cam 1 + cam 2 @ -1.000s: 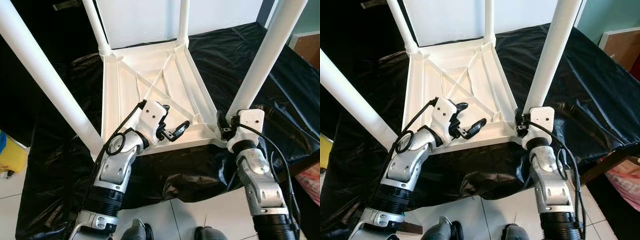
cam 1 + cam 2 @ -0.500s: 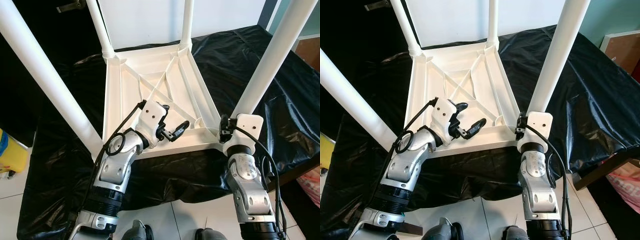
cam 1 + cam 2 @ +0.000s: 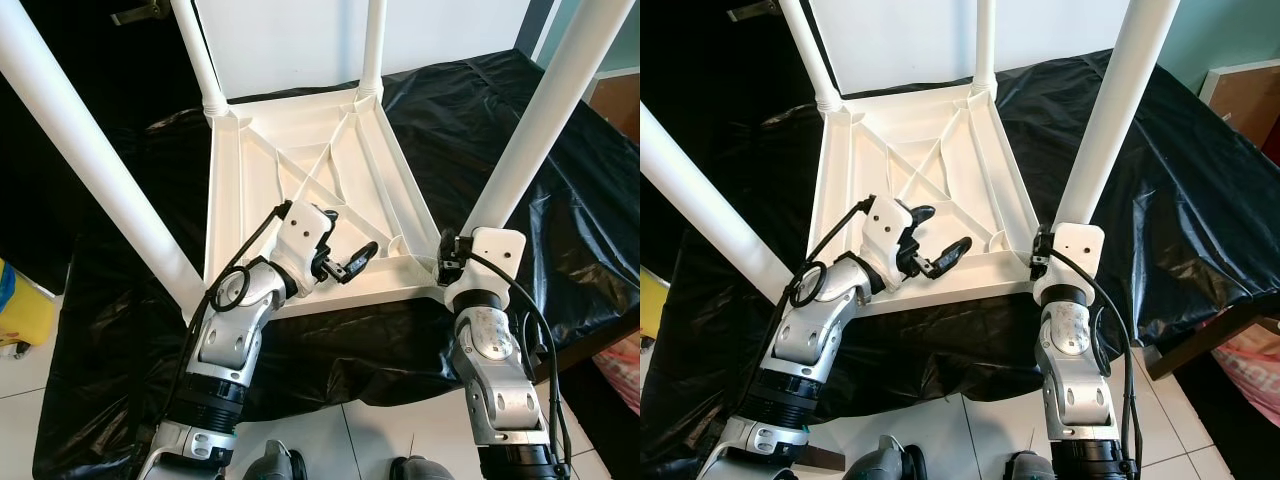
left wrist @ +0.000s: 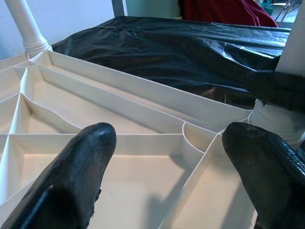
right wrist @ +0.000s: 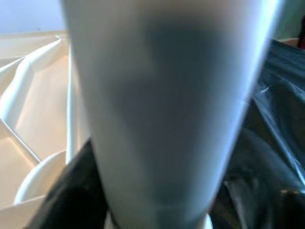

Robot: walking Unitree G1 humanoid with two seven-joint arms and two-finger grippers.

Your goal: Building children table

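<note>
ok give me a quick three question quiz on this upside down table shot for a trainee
1. True or false: the white table lies upside down on the black sheet.
2. Which leg is the right end effector at? A) far left B) near right C) far right
3. Fill in: the left end effector hovers over the ribbed underside with its fingers ____.

Key: 1 true. 2 B, at the base of the near right leg; whether it grips is hidden. 3 open.
</note>
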